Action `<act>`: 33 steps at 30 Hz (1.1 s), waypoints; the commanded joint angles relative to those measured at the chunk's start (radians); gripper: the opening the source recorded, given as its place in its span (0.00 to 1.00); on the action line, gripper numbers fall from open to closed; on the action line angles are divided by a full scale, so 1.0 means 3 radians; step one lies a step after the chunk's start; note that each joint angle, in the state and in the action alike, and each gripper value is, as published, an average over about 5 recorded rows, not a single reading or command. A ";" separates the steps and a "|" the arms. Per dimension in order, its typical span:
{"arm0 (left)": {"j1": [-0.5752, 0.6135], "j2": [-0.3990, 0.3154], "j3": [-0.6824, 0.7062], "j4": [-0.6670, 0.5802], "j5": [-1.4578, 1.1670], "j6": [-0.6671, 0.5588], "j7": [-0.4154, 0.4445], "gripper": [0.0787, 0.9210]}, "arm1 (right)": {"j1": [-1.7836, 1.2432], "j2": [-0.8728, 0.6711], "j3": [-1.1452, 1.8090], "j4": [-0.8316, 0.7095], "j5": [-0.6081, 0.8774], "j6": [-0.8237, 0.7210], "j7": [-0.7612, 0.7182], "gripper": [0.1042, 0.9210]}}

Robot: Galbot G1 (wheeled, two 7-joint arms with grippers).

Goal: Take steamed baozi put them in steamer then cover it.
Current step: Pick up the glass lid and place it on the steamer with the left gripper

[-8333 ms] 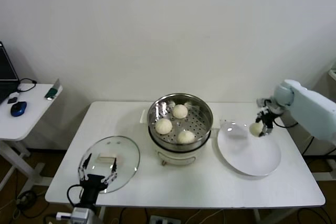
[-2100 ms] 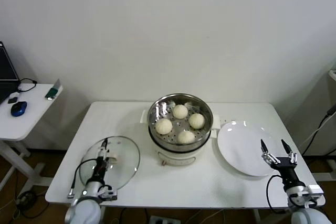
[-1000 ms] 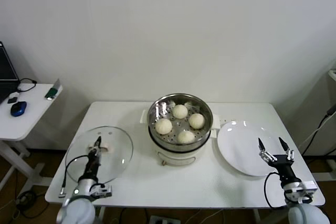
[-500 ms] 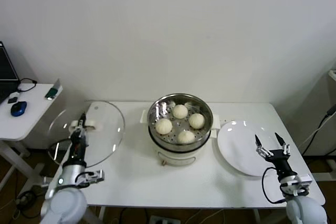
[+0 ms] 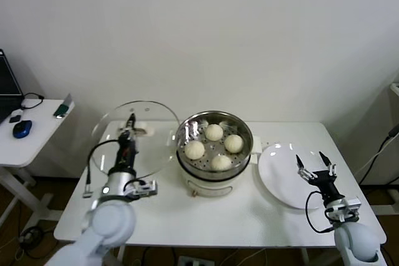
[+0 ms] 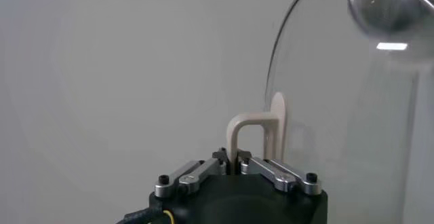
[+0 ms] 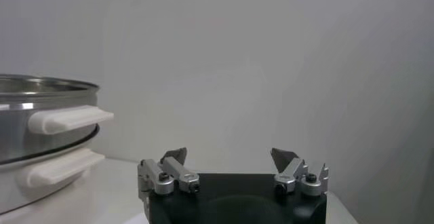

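Cover (image 5: 134, 138) has risen off the table and swung toward the steamer (image 5: 214, 147) since a second ago. Left gripper (image 5: 130, 130) is clamped on its handle, lid held tilted beside the rim, likely for placing. Four baozi (image 5: 214, 132) sit inside. Right gripper (image 5: 314, 166), fingers spread and empty, idles over the plate (image 5: 280, 182).

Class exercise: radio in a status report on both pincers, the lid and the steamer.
Left pincer shut on cover handle, lid airborne beside steamer. Right pincer open, idle over plate. Four baozi inside. Path clear.
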 commanded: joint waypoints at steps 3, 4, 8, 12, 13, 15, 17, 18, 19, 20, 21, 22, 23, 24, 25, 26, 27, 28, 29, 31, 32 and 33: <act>-0.0857 -0.0907 0.0978 0.0521 0.0637 0.0260 0.0663 0.08 | 0.0074 -0.0035 -0.0027 -0.0121 -0.0072 0.0011 0.0009 0.88; -0.0869 -0.0996 0.0998 0.0588 0.0650 0.0260 0.0653 0.08 | 0.0065 -0.0032 -0.0014 -0.0125 -0.0082 0.0015 0.0009 0.88; -0.0936 -0.1309 0.1045 0.0855 0.0679 0.0260 0.0615 0.08 | 0.0011 -0.0023 0.0047 -0.0122 -0.0119 0.0029 0.0006 0.88; -0.1026 -0.1533 0.1093 0.1053 0.0721 0.0260 0.0622 0.08 | -0.0047 -0.0004 0.0126 -0.0113 -0.0138 0.0040 0.0003 0.88; -0.1046 -0.1576 0.1107 0.1095 0.0724 0.0260 0.0623 0.08 | -0.0060 0.0001 0.0141 -0.0109 -0.0140 0.0042 0.0002 0.88; -0.1082 -0.1663 0.1130 0.1205 0.0722 0.0260 0.0616 0.08 | -0.0083 0.0013 0.0171 -0.0105 -0.0148 0.0048 -0.0001 0.88; -0.1104 -0.1735 0.1141 0.1304 0.0706 0.0260 0.0598 0.08 | -0.0099 0.0024 0.0197 -0.0105 -0.0158 0.0056 -0.0003 0.88; -0.1111 -0.1769 0.1143 0.1349 0.0697 0.0260 0.0586 0.08 | -0.0107 0.0030 0.0211 -0.0104 -0.0163 0.0060 -0.0005 0.88; -0.1116 -0.1796 0.1143 0.1381 0.0690 0.0260 0.0571 0.08 | -0.0114 0.0035 0.0223 -0.0103 -0.0166 0.0065 -0.0007 0.88; -0.1120 -0.1819 0.1144 0.1411 0.0684 0.0260 0.0557 0.08 | -0.0121 0.0039 0.0234 -0.0102 -0.0168 0.0069 -0.0008 0.88; -0.1125 -0.1838 0.1146 0.1437 0.0683 0.0260 0.0543 0.08 | -0.0127 0.0042 0.0243 -0.0102 -0.0170 0.0073 -0.0009 0.88; -0.1132 -0.1856 0.1149 0.1470 0.0684 0.0260 0.0529 0.08 | -0.0133 0.0044 0.0253 -0.0102 -0.0174 0.0078 -0.0011 0.88; -0.1139 -0.1867 0.1154 0.1501 0.0685 0.0260 0.0515 0.08 | -0.0136 0.0045 0.0261 -0.0104 -0.0179 0.0085 -0.0012 0.88; -0.1146 -0.1877 0.1159 0.1536 0.0687 0.0260 0.0505 0.08 | -0.0140 0.0046 0.0267 -0.0106 -0.0186 0.0091 -0.0015 0.88; -0.1151 -0.1884 0.1162 0.1573 0.0686 0.0260 0.0496 0.08 | -0.0142 0.0047 0.0271 -0.0109 -0.0194 0.0097 -0.0018 0.88; -0.1153 -0.1891 0.1162 0.1607 0.0687 0.0260 0.0490 0.08 | -0.0144 0.0047 0.0275 -0.0112 -0.0201 0.0104 -0.0022 0.88; -0.1153 -0.1894 0.1162 0.1636 0.0688 0.0260 0.0486 0.08 | -0.0145 0.0048 0.0277 -0.0115 -0.0207 0.0109 -0.0026 0.88; -0.1153 -0.1895 0.1161 0.1660 0.0689 0.0260 0.0485 0.08 | -0.0145 0.0050 0.0279 -0.0119 -0.0212 0.0113 -0.0030 0.88; -0.1153 -0.1893 0.1161 0.1673 0.0690 0.0260 0.0487 0.08 | -0.0144 0.0051 0.0280 -0.0123 -0.0214 0.0116 -0.0034 0.88; -0.1154 -0.1889 0.1157 0.1697 0.0695 0.0260 0.0490 0.08 | -0.0141 0.0055 0.0279 -0.0131 -0.0221 0.0121 -0.0041 0.88; -0.1156 -0.1887 0.1155 0.1710 0.0697 0.0260 0.0492 0.08 | -0.0139 0.0057 0.0277 -0.0135 -0.0222 0.0123 -0.0044 0.88; -0.1157 -0.1886 0.1151 0.1725 0.0699 0.0260 0.0492 0.08 | -0.0136 0.0059 0.0275 -0.0138 -0.0223 0.0125 -0.0046 0.88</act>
